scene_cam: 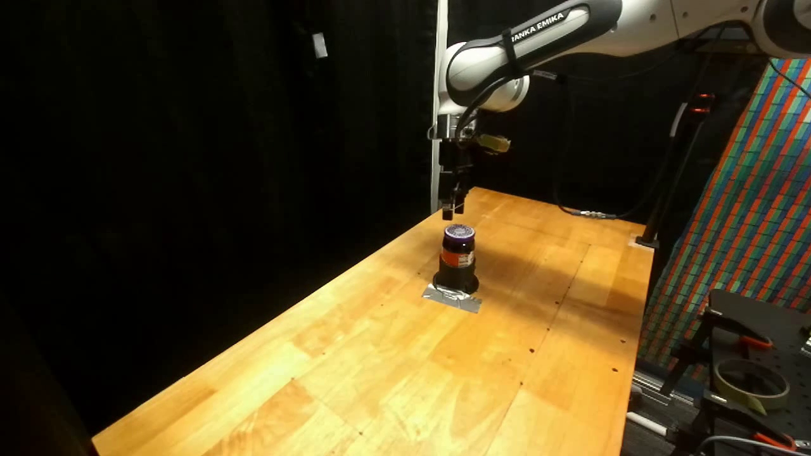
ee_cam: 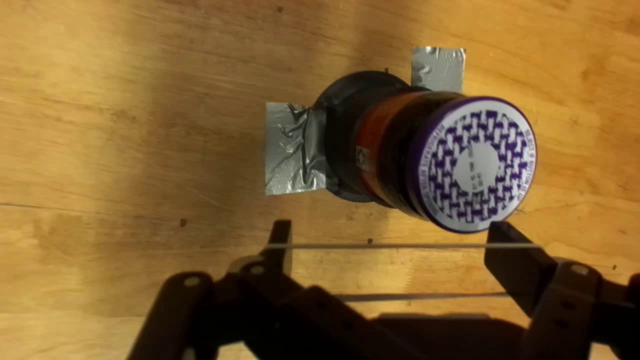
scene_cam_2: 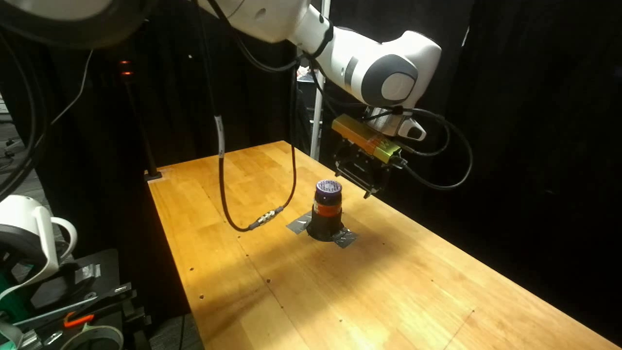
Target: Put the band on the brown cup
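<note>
In an exterior view, the dark brown, orange-striped cylindrical cup [scene_cam: 457, 256] stands upright on the wooden table [scene_cam: 405, 367]. In an exterior view, the black two-fingered end effector [scene_cam_2: 352, 184] hangs higher, to one side. In the wrist view, spread fingers [ee_cam: 519, 269] stretch a thin pale band [ee_cam: 390, 246], the cup just outside it.

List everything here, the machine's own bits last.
Table: one, tan, centre
Brown cup: one, dark, orange-striped, upright on table
Base: one, black, at cup's foot
Tape pieces: two, silver, beside base
Band: one, pale, stretched across end effector
Curtains: count unclear, black, background
Patterned sheet: one, multicoloured, background
Red-lit stand: at least one, black, table corner
Tape roll: at least one, yellowish, side shelf
Handled object: one, white, beside table
Cables: several, black, around arm
Wrist camera: one, yellowish, on arm
Arm: one, mostly white, overhead
End effector: one, black, over table
</note>
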Controlling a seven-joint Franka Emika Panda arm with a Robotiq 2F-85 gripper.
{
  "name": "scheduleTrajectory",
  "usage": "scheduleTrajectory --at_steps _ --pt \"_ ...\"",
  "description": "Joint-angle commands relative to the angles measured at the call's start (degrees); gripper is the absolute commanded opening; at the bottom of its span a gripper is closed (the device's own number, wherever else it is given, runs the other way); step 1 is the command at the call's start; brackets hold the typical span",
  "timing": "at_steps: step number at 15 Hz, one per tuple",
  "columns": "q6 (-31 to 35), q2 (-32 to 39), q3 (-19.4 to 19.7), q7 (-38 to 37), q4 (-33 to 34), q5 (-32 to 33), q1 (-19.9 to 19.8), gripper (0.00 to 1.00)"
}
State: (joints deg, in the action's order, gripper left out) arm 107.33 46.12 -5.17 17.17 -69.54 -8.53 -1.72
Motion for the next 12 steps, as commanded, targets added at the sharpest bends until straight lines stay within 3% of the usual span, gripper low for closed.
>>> scheduleTrajectory --at_steps 1,5,12 --pt "-6.7 7.4 -1.5 -3.7 14.0 -0.9 0.8 1.0" --pt "-13.6 13.1 0.2 -8.7 22.2 3.2 4.6 1.0" --pt "-26.2 19.6 2.1 -15.0 30.8 7.6 8.7 1.0"
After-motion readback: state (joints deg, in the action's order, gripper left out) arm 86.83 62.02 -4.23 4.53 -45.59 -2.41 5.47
